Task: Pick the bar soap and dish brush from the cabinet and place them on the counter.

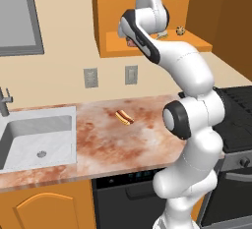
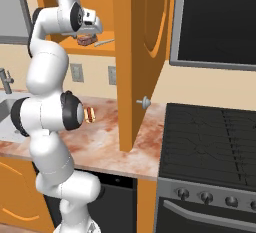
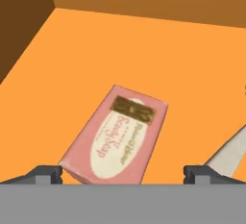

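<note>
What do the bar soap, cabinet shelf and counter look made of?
Bar soap: seemingly a matte pink printed wrapper or box, with lettering.
Cabinet shelf: flat orange-brown, probably painted wood; no grain visible.
Counter: mottled reddish-cream, marble-like stone.

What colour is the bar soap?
Pink, with a cream oval label: the bar soap shows best in the hand view.

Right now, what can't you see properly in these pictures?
- Brush, hand view: the right edge cuts it off, so its head is out of frame.
- Soap, left base view: mostly hidden behind the arm.
- Small round thing on the cabinet shelf, left base view: too small to tell.
</note>
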